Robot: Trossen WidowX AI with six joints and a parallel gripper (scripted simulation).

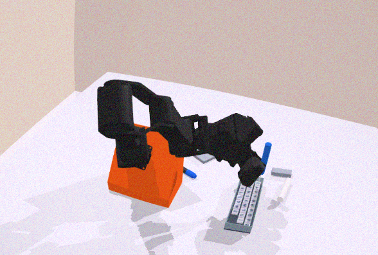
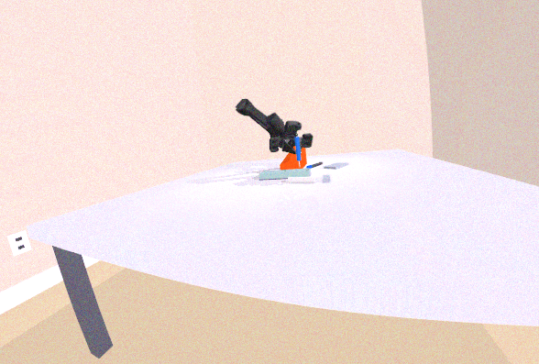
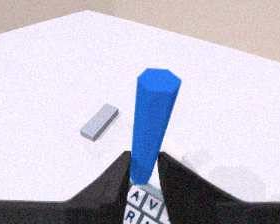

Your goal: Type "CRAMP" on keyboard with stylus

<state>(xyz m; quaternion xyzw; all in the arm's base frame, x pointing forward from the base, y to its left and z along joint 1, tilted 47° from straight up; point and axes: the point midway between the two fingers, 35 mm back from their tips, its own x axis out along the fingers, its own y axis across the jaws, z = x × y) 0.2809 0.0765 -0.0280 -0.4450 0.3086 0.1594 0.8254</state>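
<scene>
My gripper [image 3: 144,157] is shut on the blue stylus [image 1: 266,157] [image 2: 298,148] [image 3: 156,117], which stands nearly upright between the fingers. The grey-green keyboard [image 1: 237,227] [image 2: 284,174] lies flat below, its far end under the gripper. In the wrist view the stylus's lower blue end is just beside the A key [image 3: 135,195], with the V key [image 3: 152,204] to its right and the R key [image 3: 130,216] nearer. The fingers partly cover the keys. Whether the tip touches a key I cannot tell.
A grey block [image 1: 281,173] [image 2: 326,179] [image 3: 100,122] and a white cylinder [image 1: 285,188] lie beyond the keyboard. A black and blue pen [image 1: 190,173] [image 2: 315,165] lies near the orange base [image 1: 144,176]. A flat grey piece [image 1: 204,158] [image 2: 336,166] lies behind the arm.
</scene>
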